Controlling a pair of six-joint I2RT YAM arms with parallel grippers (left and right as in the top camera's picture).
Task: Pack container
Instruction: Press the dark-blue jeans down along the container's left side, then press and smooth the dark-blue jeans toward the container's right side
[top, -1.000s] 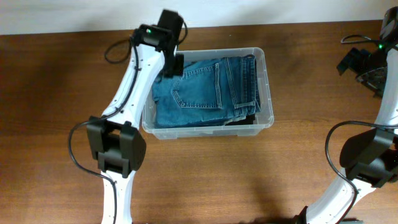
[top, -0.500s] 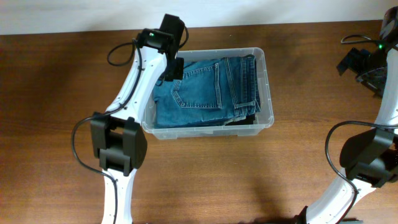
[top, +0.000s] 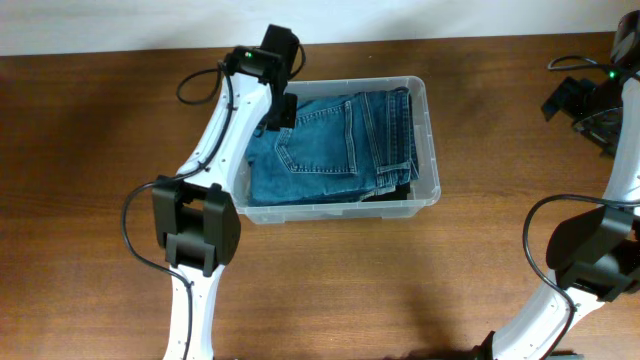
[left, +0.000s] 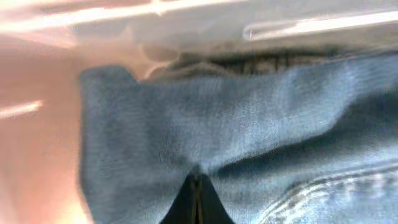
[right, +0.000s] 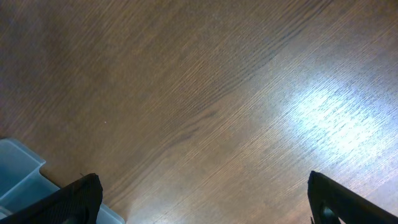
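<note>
The container (top: 340, 211) stands at the middle of the desk (top: 100, 150), with folded jeans (top: 330, 145) laid flat inside it. The left claw (left: 196, 198) is pressed together and set low over the far left corner of the jeans, just inside the far wall. The wrist view is blurred, so the tips only seem to rest on the denim with no cloth pinched. The right claw (right: 205, 202) is spread wide over bare desk at the far right, well apart from the container.

The step in hand is judged to be tucking the denim down into that corner. Pressure should be applied straight down with closed tips, so that no fold is dragged. The clear wall should not be pushed, since a light container could be slid across the desk
</note>
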